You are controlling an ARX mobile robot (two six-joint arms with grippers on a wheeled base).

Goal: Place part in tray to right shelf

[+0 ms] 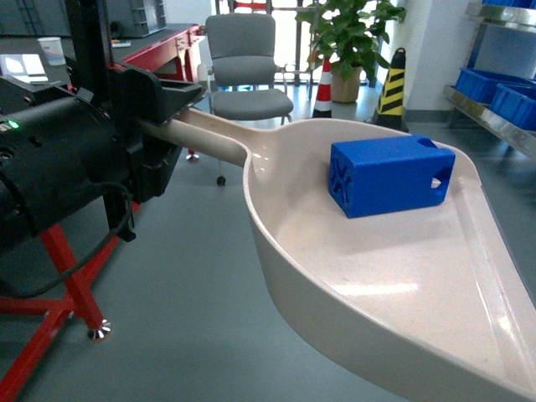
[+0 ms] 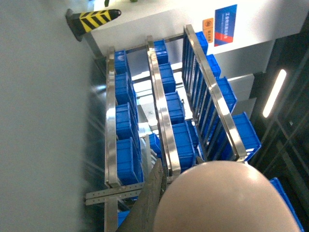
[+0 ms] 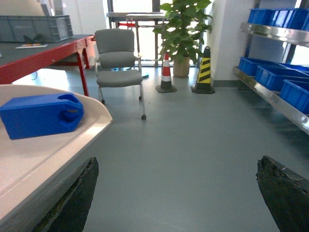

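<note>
The cream tray (image 1: 394,276) is held up in the air, and my left gripper (image 1: 173,119) is shut on its long handle at the left of the head view. The blue part (image 1: 389,174) lies on its side inside the tray, near the back wall. In the left wrist view one dark finger (image 2: 152,195) lies against the tray's rounded back (image 2: 227,200). My right gripper (image 3: 176,193) is open with only floor between its fingers; the tray (image 3: 72,142) and part (image 3: 41,115) are to its left. The right shelf (image 3: 277,99) runs along the right wall.
Blue crates (image 1: 502,92) sit on the steel shelf (image 1: 490,121). A grey chair (image 1: 244,71), a potted plant (image 1: 347,38), and striped cones (image 1: 391,84) stand ahead. A red-framed table (image 1: 59,276) is at the left. Grey floor (image 3: 193,130) lies between.
</note>
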